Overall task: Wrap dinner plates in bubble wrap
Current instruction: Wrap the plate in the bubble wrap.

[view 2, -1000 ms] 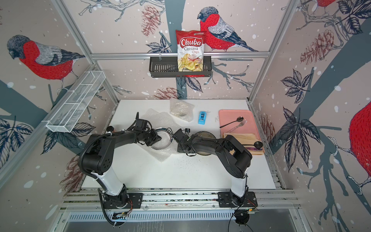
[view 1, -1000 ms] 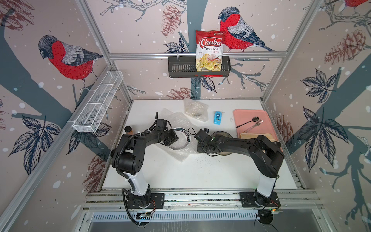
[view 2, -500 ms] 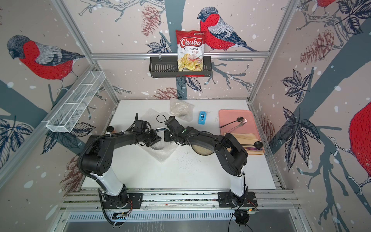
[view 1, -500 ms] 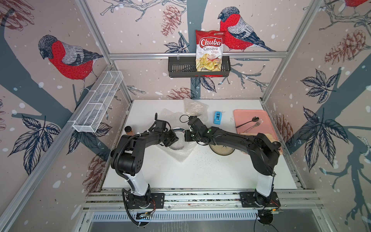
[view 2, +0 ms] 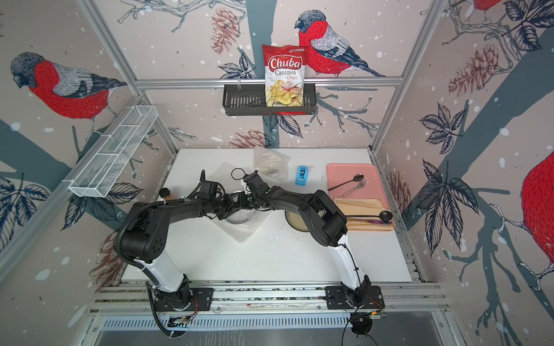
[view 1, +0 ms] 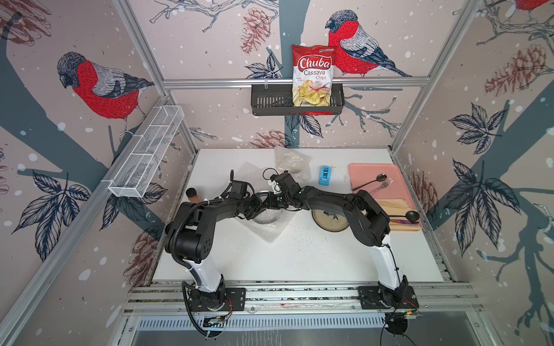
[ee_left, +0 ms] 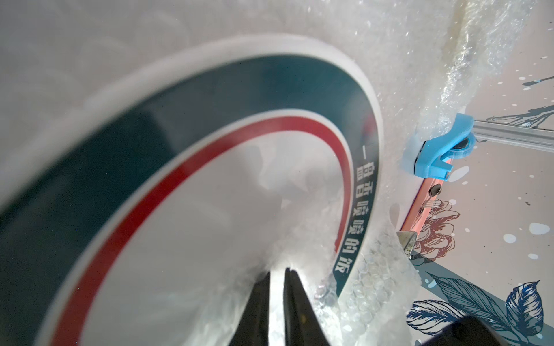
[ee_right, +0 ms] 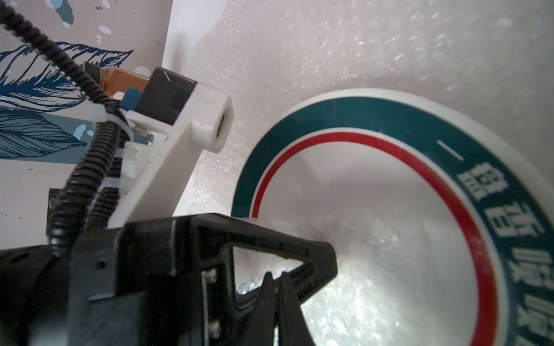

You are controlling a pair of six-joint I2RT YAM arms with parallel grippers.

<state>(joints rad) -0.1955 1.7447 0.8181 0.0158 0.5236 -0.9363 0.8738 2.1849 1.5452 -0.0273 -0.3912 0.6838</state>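
Note:
A white dinner plate [ee_left: 209, 99] with a teal and red ring lies on a bubble wrap [view 1: 271, 232] sheet at mid-table; in a top view only its rim [view 1: 265, 221] shows below the arms. Both grippers meet over its middle. My left gripper [ee_left: 277, 271] is shut on a fold of bubble wrap [ee_left: 377, 269] drawn over the plate. Facing it, tip to tip, my right gripper [ee_right: 275, 275] is shut on the same crinkled wrap [ee_right: 374, 269] lying across the plate [ee_right: 419, 125]. A speckled fish plate [view 1: 328, 221] lies bare under the right arm.
A crumpled bubble-wrap bundle [view 1: 292, 163] and a blue tape dispenser [view 1: 325, 175] sit at the back. A pink tray [view 1: 389, 191] with spoon and fork and a wooden board [view 1: 401, 227] with a black spoon line the right side. A brown bottle [view 1: 192, 194] stands at the left edge.
My right gripper swung left from beside the fish plate to over the ringed plate and closed, carrying wrap across it. The left gripper stayed in place.

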